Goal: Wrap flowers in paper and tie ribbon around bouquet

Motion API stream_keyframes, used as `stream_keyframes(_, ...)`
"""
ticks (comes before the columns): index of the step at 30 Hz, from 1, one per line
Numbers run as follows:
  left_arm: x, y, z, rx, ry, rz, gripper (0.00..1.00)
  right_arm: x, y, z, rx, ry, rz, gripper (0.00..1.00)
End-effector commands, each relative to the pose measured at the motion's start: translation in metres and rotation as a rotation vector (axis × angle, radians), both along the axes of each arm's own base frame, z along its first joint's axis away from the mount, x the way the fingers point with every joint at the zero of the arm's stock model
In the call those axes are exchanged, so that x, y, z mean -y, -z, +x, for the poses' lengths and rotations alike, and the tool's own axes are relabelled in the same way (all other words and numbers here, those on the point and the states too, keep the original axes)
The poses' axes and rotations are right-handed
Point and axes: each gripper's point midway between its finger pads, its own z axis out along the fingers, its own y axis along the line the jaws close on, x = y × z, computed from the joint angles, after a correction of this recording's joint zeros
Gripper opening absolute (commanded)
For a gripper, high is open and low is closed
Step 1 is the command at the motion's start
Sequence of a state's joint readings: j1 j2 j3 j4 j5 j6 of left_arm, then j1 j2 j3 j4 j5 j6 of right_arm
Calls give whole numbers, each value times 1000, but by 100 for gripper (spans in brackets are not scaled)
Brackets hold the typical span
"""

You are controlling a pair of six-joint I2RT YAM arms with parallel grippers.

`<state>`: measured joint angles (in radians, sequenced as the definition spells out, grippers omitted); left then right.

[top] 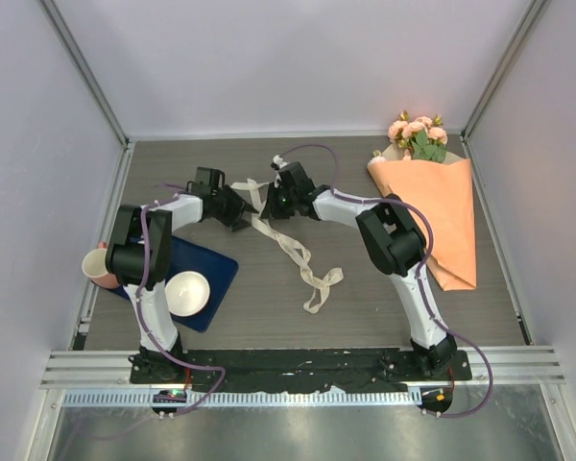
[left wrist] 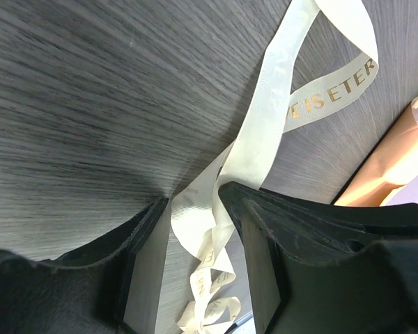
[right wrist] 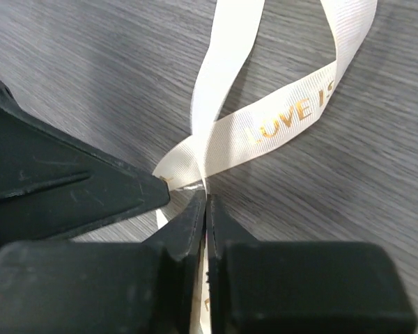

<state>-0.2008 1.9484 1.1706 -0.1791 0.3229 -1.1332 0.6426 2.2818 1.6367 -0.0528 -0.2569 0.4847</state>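
Top view, table point(top: 365, 317) read as a clock face with the arm bases at 6 o'clock. The left gripper point(top: 240, 206) and the right gripper point(top: 272, 199) meet nose to nose near 12 o'clock, over the upper end of the ribbon point(top: 293, 252). From there the ribbon trails in loose curls toward 5 o'clock.

Left wrist view: the jaws stand partly apart. The cream strip, with its gold lettering, passes through the gap and brushes the right-hand finger point(left wrist: 299, 236); it is not pinched.

Right wrist view: the jaws are pressed together on a fold of the ribbon, which loops up and away toward 1 o'clock.

The bouquet point(top: 424, 192) lies at 2 o'clock, well apart from both grippers. The flowers point(top: 418, 134) point to 12 o'clock out of the cone of orange paper point(top: 449, 240). At 8 o'clock a dark blue tray point(top: 216, 264) carries a white bowl point(top: 187, 293), with a pink cup point(top: 98, 269) beside it.
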Motion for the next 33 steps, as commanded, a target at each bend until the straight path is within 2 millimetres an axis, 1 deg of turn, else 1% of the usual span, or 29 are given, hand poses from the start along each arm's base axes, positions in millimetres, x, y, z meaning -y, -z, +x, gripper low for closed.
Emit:
stream_keyframes(1,-8,40,-28,-120,-2,74,52,-4,-32,20,71,47,9,1)
stream_keyframes(2,-8,41,-28,-116,4,74,54,2,-54,21,95,80,9,1)
stream_keyframes(3,-9,43,-28,-116,4,81,55,13,-53,18,78,129,-6,1)
stream_keyframes(4,-9,46,-29,-122,5,94,61,27,-65,25,111,212,-39,1)
stream_keyframes(5,-10,47,-30,-124,11,103,64,38,-68,17,89,238,-69,1)
stream_keyframes(6,-9,50,-30,-125,17,111,66,51,-86,12,99,286,-75,1)
stream_keyframes(8,-4,51,-27,-114,39,120,66,71,-90,-1,63,358,-109,1)
stream_keyframes(9,-1,52,-27,-106,63,133,66,84,-99,-11,57,391,-119,1)
stream_keyframes(11,4,58,-27,-113,81,166,65,108,-97,-27,18,470,-168,1)
stream_keyframes(12,6,61,-27,-118,87,177,59,121,-88,-39,-10,494,-206,1)
stream_keyframes(13,9,65,-27,-117,94,190,56,134,-97,-52,-19,520,-225,1)
stream_keyframes(14,10,66,-27,-114,98,195,53,145,-98,-59,-21,548,-246,1)
stream_keyframes(15,12,67,-27,-108,103,204,46,163,-89,-68,-18,586,-305,1)
stream_keyframes(16,13,66,-24,-87,117,227,42,182,-102,-80,-5,621,-336,1)
stream_keyframes(17,14,66,-24,-79,123,237,36,195,-104,-88,3,651,-363,1)
stream_keyframes(18,13,66,-23,-71,125,253,25,217,-102,-96,29,699,-418,1)
stream_keyframes(19,11,65,-22,-58,132,276,20,235,-103,-108,22,729,-471,1)
stream_keyframes(20,5,60,-17,-33,116,312,15,250,-119,-118,38,798,-442,1)
stream_keyframes(21,-2,54,-13,-29,101,345,1,273,-120,-125,65,868,-497,1)
stream_keyframes(22,-9,48,-9,-13,101,378,0,300,-118,-143,37,928,-571,1)
stream_keyframes(23,-22,33,1,23,60,426,0,320,-131,-153,46,1034,-542,1)
stream_keyframes(24,-39,20,8,17,15,452,0,351,-128,-163,28,1121,-597,0)
stream_keyframes(25,-54,11,13,20,-28,485,0,375,-124,-183,-22,1165,-657,0)
stream_keyframes(26,-72,-8,21,50,-79,526,0,397,-129,-195,-43,1249,-627,1)
stream_keyframes(27,-97,-24,32,62,-138,551,0,418,-115,-215,-97,1300,-656,1)
stream_keyframes(28,-109,-35,38,70,-167,561,0,445,-107,-229,-183,1419,-622,0)
stream_keyframes(29,-120,-42,43,75,-179,566,0,459,-112,-241,-176,1481,-568,1)
stream_keyframes(30,-137,-56,53,79,-216,562,0,469,-104,-252,-204,1509,-578,0)
stream_keyframes(33,-160,-66,63,46,-238,563,0,492,-101,-263,-241,1670,-514,0)
